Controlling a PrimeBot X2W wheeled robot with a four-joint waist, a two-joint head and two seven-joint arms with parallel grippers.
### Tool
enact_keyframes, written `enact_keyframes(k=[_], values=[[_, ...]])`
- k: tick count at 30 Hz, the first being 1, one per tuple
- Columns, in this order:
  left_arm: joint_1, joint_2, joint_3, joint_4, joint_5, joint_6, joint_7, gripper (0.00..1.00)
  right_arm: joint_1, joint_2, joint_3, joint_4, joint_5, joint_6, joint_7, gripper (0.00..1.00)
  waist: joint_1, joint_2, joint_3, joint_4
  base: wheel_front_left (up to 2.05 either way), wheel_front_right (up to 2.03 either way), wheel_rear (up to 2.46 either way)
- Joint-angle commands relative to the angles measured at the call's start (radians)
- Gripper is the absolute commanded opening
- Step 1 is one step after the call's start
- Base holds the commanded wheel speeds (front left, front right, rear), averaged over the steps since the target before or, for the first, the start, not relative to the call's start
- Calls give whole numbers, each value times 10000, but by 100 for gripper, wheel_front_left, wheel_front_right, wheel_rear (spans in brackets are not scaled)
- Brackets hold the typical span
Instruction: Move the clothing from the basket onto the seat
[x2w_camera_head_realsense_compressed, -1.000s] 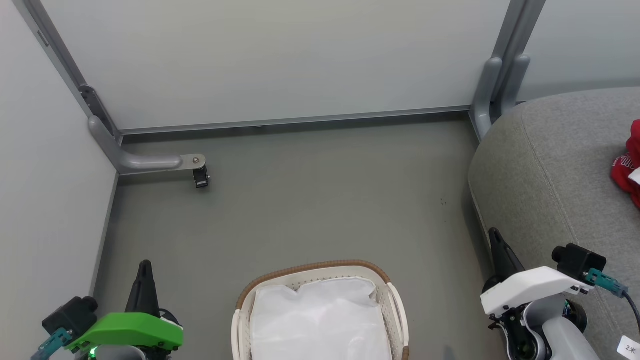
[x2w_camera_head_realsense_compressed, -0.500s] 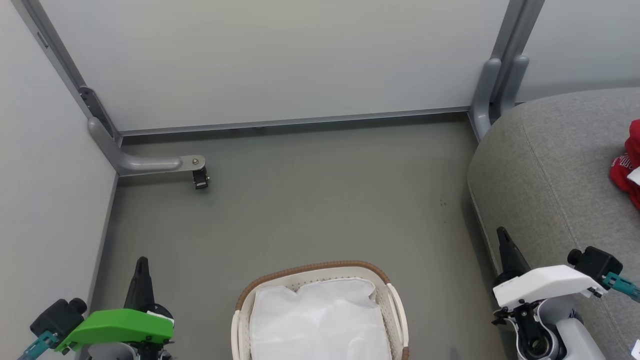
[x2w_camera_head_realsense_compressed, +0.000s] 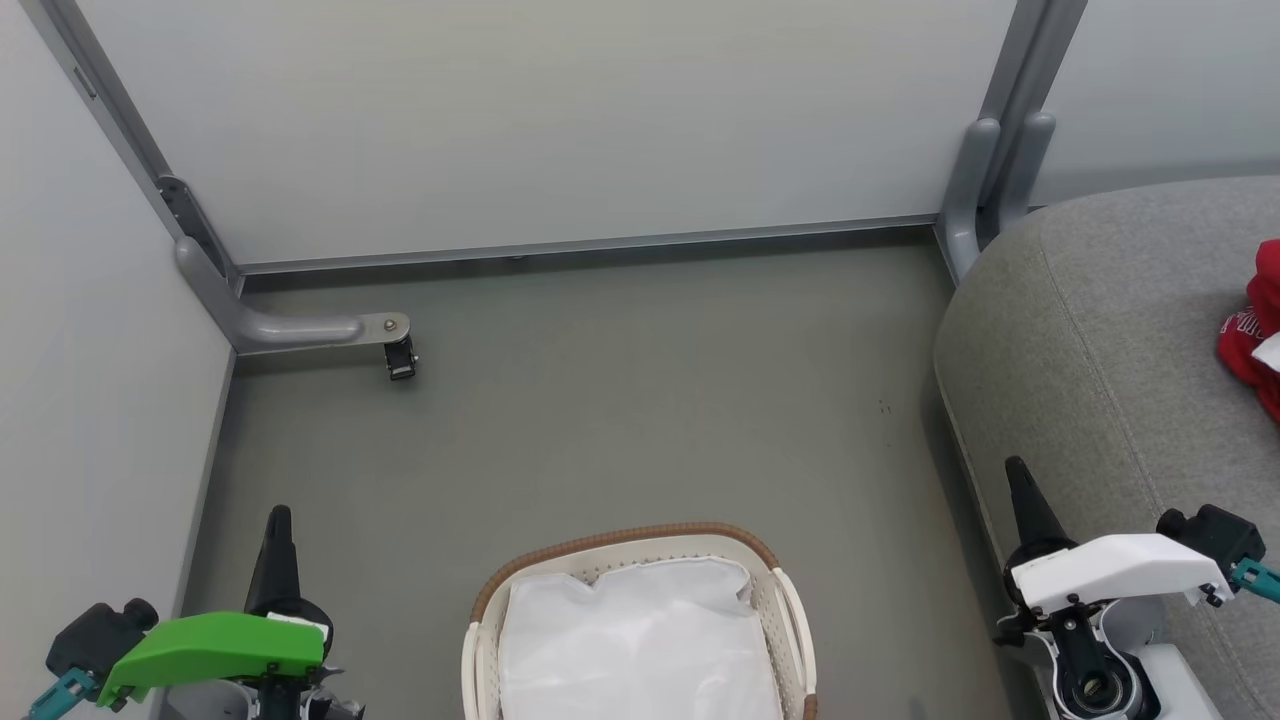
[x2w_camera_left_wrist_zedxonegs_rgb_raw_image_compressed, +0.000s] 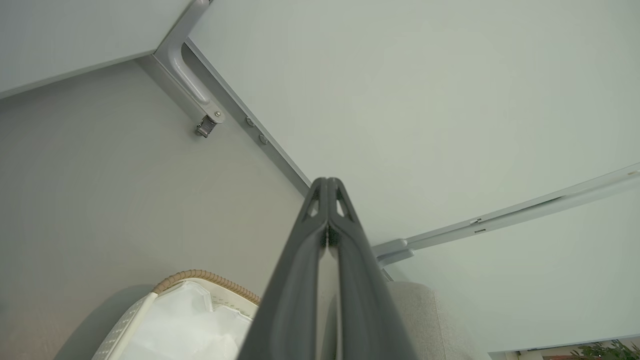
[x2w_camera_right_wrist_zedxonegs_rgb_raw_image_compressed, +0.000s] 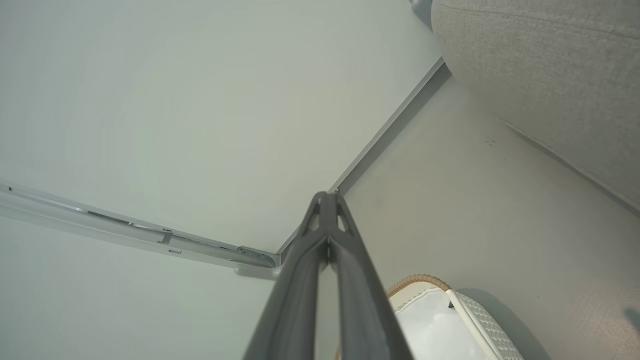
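The grey floor (x2w_camera_head_realsense_compressed: 620, 400) forms a bay closed in by pale partition walls (x2w_camera_head_realsense_compressed: 550, 120). The seat (x2w_camera_head_realsense_compressed: 1090, 340), a broad grey sofa cushion, fills the right side, close beside the right arm and easy for it to reach. The basket (x2w_camera_head_realsense_compressed: 630, 536) stands on the floor squarely between the arms. Its white cloth liner (x2w_camera_head_realsense_compressed: 640, 640) lies bare, though the near end is cut off. The clothing (x2w_camera_head_realsense_compressed: 1250, 335), red with white lettering, lies on the seat at the far right, well apart from the basket, so the transfer looks done. The left gripper (x2w_camera_head_realsense_compressed: 278, 518) and right gripper (x2w_camera_head_realsense_compressed: 1016, 468) flank the basket, fingers pressed together and holding nothing. They are probably held raised to keep clear.
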Motion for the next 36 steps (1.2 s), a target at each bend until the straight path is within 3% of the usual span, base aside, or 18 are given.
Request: enact_keyframes(k=[1,36], values=[[-198,72,45,-157,-251,-16,49,0,-11,-53,-68,-169,255,-6,62,0,0,0,-2,-1,0,0,0],[-259,88,230,-672,-3485,-26,925,0,312,-78,-554,-769,3462,-8,947,0,0,0,-69,-46,0,0,0]])
